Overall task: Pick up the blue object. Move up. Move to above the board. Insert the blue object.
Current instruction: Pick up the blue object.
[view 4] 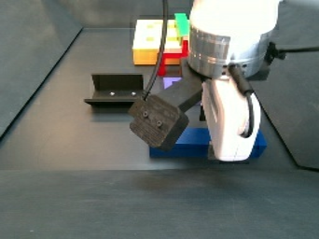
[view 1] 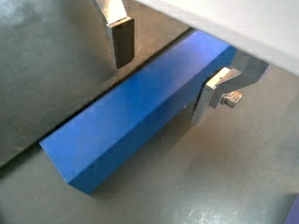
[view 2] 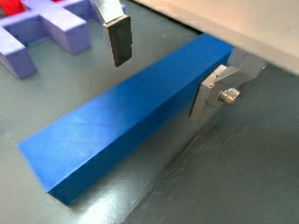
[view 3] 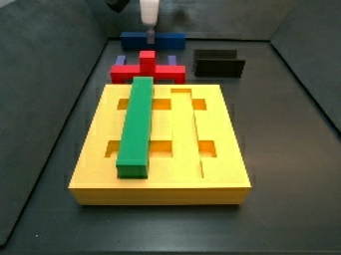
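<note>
The blue object (view 1: 135, 118) is a long dark-blue bar lying on the dark floor; it also shows in the other wrist view (view 2: 122, 131). My gripper (view 1: 167, 70) is open and straddles the middle of it. One finger (view 2: 118, 39) stands apart from the bar's side, and the other finger (view 2: 211, 92) is close to its opposite side. In a side view the gripper (view 3: 150, 15) hangs over the blue object (view 3: 138, 41) behind the yellow board (view 3: 213, 174). In the other side view the arm hides the fingertips, and only part of the blue object (view 4: 193, 142) shows.
A green bar (view 3: 138, 125) lies in a groove of the board. A red piece (view 3: 150, 62) and a violet-blue flat piece (view 3: 123, 73) lie between the board and the blue object. The dark fixture (view 3: 220, 63) stands to the right of them, and it shows too in the other side view (view 4: 118, 89).
</note>
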